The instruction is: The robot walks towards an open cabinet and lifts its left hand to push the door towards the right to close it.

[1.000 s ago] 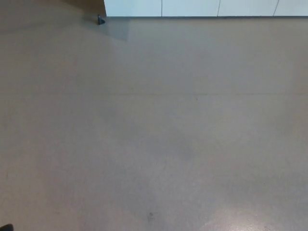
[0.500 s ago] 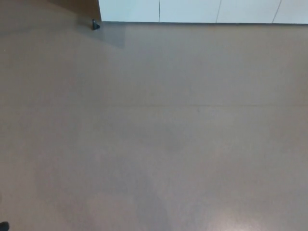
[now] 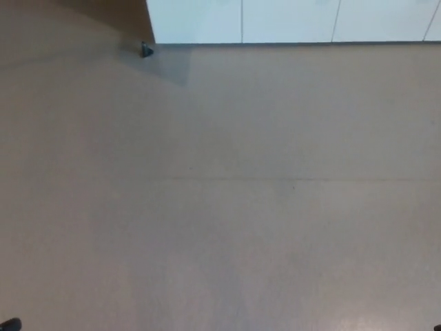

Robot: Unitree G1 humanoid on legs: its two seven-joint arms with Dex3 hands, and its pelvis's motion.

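Note:
The bottom of a white cabinet row (image 3: 289, 21) runs along the top edge of the head view, split by thin vertical seams into several panels. Left of its corner lies a brown strip (image 3: 117, 14), dim and unclear. A small dark object (image 3: 145, 49) sits on the floor at that corner. Neither of my hands shows; only tiny dark bits of my body (image 3: 9, 324) peek in at the bottom corners.
Grey-brown floor (image 3: 220, 207) fills almost the whole view, with a faint joint line (image 3: 275, 180) crossing it and a shadow patch (image 3: 172, 65) below the cabinet's left corner.
The whole picture has shifted down: the cabinet base and the floor joint line sit lower than a second ago, so the camera has moved closer to the cabinet.

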